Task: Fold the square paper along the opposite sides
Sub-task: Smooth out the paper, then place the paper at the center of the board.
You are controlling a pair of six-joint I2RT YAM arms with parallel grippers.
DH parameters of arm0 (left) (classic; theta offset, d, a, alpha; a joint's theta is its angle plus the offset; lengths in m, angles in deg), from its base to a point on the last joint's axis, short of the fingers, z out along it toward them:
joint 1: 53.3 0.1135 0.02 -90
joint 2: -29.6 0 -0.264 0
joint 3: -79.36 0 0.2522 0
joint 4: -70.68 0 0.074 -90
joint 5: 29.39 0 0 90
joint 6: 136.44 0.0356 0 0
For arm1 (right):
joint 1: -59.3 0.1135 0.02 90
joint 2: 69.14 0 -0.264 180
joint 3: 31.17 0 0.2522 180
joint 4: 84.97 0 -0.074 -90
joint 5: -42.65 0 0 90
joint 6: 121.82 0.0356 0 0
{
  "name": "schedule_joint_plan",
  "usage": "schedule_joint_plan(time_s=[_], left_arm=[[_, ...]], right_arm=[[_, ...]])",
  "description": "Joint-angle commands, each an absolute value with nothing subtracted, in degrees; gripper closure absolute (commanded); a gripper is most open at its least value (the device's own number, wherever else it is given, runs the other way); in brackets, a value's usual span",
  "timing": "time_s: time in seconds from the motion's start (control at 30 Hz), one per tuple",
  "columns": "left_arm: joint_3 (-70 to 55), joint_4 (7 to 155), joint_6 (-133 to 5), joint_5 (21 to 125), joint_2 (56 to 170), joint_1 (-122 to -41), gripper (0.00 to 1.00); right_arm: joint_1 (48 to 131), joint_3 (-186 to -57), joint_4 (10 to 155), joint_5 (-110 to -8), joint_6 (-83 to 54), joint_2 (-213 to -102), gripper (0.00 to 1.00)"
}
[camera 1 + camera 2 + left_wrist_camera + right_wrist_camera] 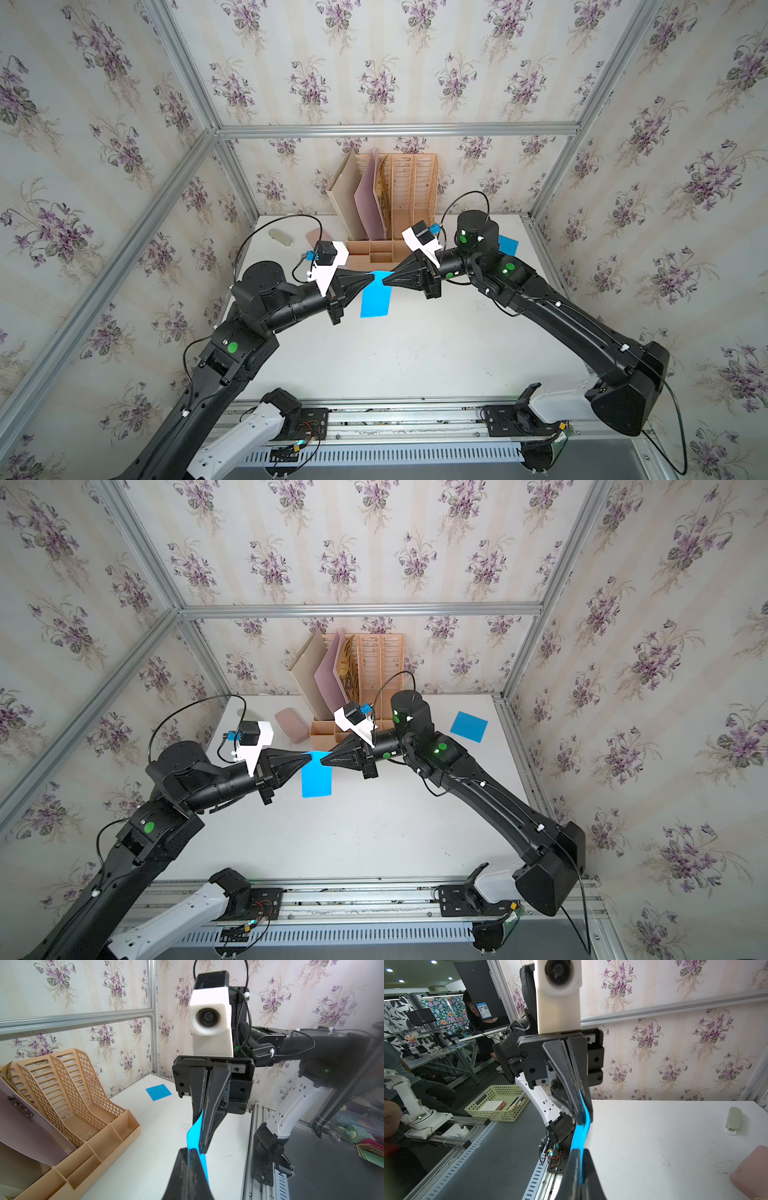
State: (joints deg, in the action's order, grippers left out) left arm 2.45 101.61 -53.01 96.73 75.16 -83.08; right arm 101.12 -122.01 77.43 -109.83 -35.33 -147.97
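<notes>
- Hanging between the two arms, the blue paper [376,300] is sitting above the middle of the desk [415,353], a little toward 12 o'clock.
- The left fingers [368,278] are pointing in from 9 o'clock and pressing together on the sheet's upper left corner.
- The right fingers [388,281] are pointing in from 3 o'clock and clamping the upper right corner, with the two sets of tips nearly meeting.
- In both top views the paper [316,781] is showing as plain bright blue, taller than wide, with its free end trailing toward 6 o'clock.
- In the wrist views it is appearing edge-on as a thin, rippling strip [193,1134] [584,1132], bowing between the two sets of tips and hanging clear of the desk. Whether it is one layer or doubled cannot be told.
- A second blue square [468,727] is lying flat at 2 o'clock from the held sheet, well apart.
- A file organizer [409,187] is standing at 12 o'clock, and a pink case [291,725] is lying at 11 o'clock.
</notes>
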Motion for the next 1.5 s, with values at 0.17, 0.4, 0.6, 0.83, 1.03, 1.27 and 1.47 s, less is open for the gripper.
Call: schedule_joint_plan(time_s=[0.17,0.4,0.6,0.83,1.03,1.27,1.47], left_arm=[[5.5,99.0,-56.7,92.4,76.2,-83.0,1.0],[17.4,91.1,-63.8,87.5,80.0,-83.0,1.0],[27.4,83.4,-67.4,86.6,85.5,-81.8,1.0],[35.9,72.9,-71.1,89.4,91.9,-78.3,1.0],[38.9,66.0,-72.0,92.3,100.2,-76.6,1.0],[38.7,63.4,-70.5,91.9,107.9,-75.7,1.0],[37.2,64.5,-70.3,87.1,113.8,-75.6,1.0]], right_arm=[[101.1,-116.1,76.8,-95.8,-34.3,-144.8,0.21],[101.1,-105.2,73.7,-79.1,-33.3,-138.8,0.0],[101.1,-97.9,73.7,-75.5,-31.6,-137.3,0.0],[101.2,-91.6,77.3,-74.5,-28.9,-138.8,0.0],[101.3,-88.1,79.9,-72.5,-27.5,-142.7,0.0],[103.3,-89.3,80.1,-70.9,-27.9,-149.8,0.06],[106.7,-91.3,77.6,-68.3,-29.7,-154.7,0.06]])
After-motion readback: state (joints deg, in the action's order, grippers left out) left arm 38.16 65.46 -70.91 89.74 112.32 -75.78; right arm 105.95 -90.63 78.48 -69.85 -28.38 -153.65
